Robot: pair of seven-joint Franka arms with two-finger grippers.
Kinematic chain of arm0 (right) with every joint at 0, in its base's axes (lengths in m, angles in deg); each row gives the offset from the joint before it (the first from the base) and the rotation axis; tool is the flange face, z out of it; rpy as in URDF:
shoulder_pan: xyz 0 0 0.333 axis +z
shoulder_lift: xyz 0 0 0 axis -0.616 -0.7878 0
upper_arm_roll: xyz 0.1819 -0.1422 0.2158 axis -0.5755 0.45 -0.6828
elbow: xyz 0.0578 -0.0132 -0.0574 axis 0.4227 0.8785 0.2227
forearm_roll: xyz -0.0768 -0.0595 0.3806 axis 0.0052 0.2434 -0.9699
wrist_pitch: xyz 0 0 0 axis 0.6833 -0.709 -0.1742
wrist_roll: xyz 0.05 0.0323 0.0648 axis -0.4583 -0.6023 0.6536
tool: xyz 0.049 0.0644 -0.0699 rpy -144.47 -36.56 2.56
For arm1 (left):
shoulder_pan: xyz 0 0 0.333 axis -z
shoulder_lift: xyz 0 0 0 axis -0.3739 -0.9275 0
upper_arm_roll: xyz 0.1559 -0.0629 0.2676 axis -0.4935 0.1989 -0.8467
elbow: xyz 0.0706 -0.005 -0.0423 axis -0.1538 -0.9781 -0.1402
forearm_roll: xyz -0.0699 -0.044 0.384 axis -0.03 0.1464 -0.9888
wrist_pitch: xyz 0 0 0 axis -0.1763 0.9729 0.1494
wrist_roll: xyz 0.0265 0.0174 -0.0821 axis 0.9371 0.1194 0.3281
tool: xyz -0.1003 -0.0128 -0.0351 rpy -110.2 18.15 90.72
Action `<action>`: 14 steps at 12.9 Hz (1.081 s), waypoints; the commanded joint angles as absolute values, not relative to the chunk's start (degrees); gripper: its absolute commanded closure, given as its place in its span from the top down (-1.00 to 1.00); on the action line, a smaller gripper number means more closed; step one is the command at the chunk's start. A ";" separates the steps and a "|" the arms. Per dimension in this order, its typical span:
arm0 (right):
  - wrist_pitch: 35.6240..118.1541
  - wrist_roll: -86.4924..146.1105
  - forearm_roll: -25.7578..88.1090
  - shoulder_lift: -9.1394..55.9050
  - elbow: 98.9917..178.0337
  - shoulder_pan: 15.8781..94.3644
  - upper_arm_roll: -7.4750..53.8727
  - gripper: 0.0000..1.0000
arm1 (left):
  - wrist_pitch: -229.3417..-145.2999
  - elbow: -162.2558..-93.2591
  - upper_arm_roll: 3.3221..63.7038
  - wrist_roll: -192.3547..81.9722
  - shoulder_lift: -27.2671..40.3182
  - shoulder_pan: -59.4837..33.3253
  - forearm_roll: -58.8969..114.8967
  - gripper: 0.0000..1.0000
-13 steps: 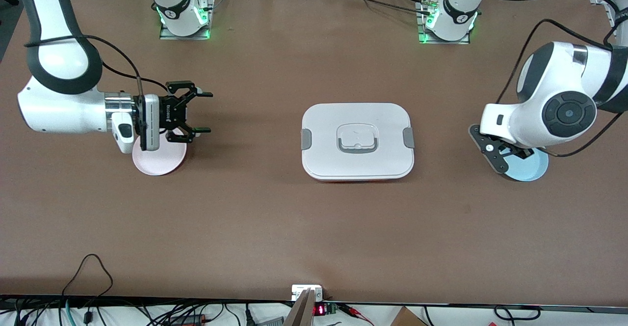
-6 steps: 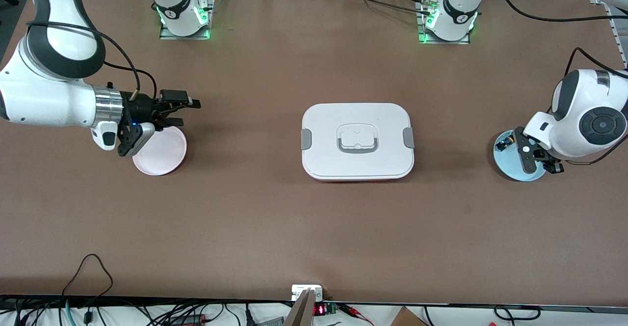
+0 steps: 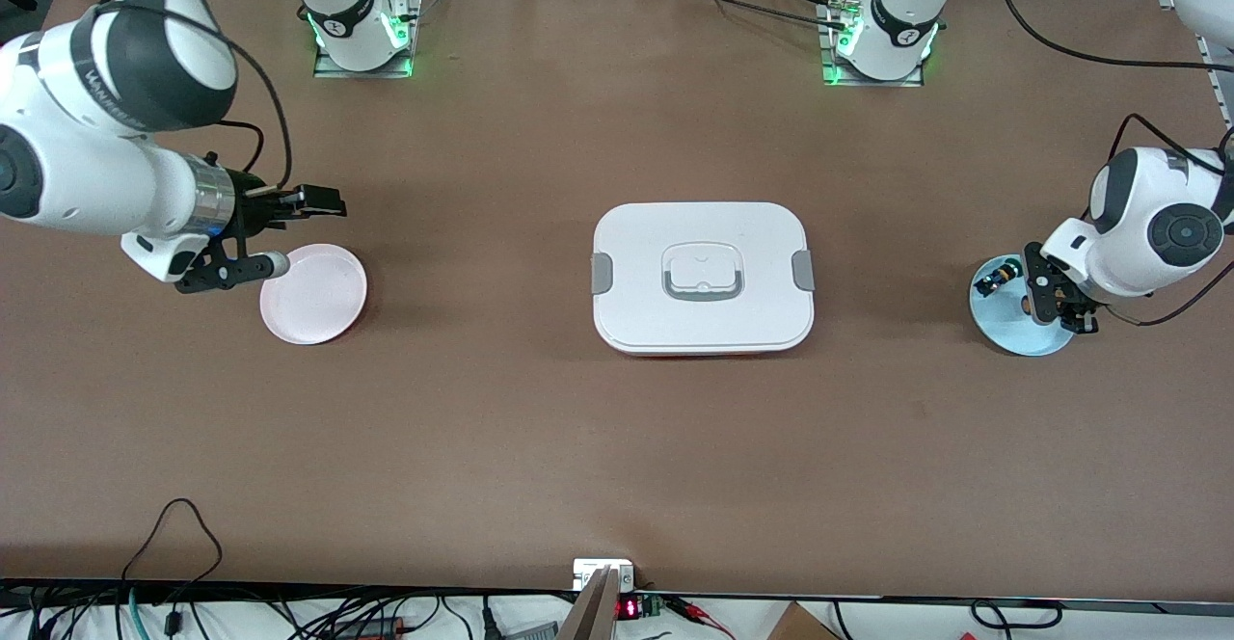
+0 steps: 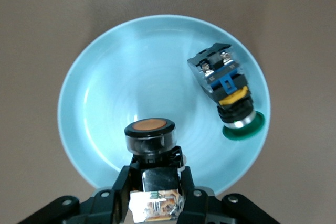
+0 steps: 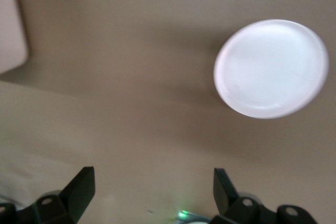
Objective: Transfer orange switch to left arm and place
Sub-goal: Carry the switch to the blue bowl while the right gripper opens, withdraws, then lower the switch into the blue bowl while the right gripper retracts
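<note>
The orange switch (image 4: 151, 148) has an orange round cap and a black body. My left gripper (image 4: 155, 174) is shut on its body over the light blue plate (image 4: 105, 98). In the front view this gripper (image 3: 1051, 301) is over that plate (image 3: 1022, 332) at the left arm's end of the table; the switch is hidden there. My right gripper (image 3: 326, 201) is open and empty, over the table beside the pink plate (image 3: 313, 293). Its fingers (image 5: 79, 187) stand wide apart. The white box (image 3: 702, 277) sits mid-table between the plates.
A black switch with a green cap (image 4: 226, 93) lies on its side on the light blue plate, also seen in the front view (image 3: 993, 280). The pink plate (image 5: 270, 69) holds nothing. A corner of the box (image 5: 10, 24) shows in the right wrist view.
My right gripper has drawn back from over the pink plate toward the right arm's end and turned. My left arm has pulled back, uncovering the green switch; its gripper stays over the blue plate.
</note>
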State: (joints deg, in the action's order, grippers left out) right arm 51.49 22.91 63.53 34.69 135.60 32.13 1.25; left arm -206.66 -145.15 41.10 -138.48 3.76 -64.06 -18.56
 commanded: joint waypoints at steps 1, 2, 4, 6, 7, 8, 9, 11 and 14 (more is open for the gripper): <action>45.75 20.55 71.59 34.98 130.74 32.93 1.40 1.00 | -207.26 -144.24 42.08 -139.25 3.41 -64.40 -19.84 -0.45; 45.12 21.34 74.76 34.89 128.81 32.93 1.75 1.00 | -207.70 -144.15 42.08 -139.25 3.23 -64.40 -19.93 -0.45; 46.25 20.83 76.64 34.89 124.68 34.76 6.47 1.00 | -208.67 -144.15 42.08 -138.90 2.35 -64.32 -20.01 -0.45; 50.11 20.91 74.01 34.81 122.20 40.19 13.85 1.00 | -208.76 -144.15 42.08 -138.81 1.56 -64.49 -20.02 -0.18; 50.30 20.82 73.48 34.98 121.76 42.92 17.01 1.00 | -208.76 -144.15 42.08 -138.90 1.39 -64.58 -20.02 -0.10; 50.21 20.82 73.12 35.42 121.50 45.38 18.87 1.00 | -208.76 -144.06 42.08 -139.33 1.47 -64.67 -20.02 0.87; 50.21 21.43 71.64 36.12 121.49 47.06 21.07 1.00 | -208.67 -144.06 42.08 -139.69 1.65 -64.84 -20.10 1.00; 50.13 25.64 69.53 36.65 121.93 48.04 24.15 1.00 | -208.32 -143.62 42.26 -139.95 2.17 -64.84 -20.10 1.00; 52.57 25.74 67.24 40.24 127.62 46.20 24.34 1.00 | -205.97 -143.36 42.78 -140.13 5.32 -64.76 -19.23 1.00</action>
State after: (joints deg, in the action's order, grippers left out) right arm 50.37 24.48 69.29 36.53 122.50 46.81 23.70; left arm -208.34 -143.53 41.78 -139.07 2.60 -64.14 -18.79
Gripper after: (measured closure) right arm 0.000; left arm 0.088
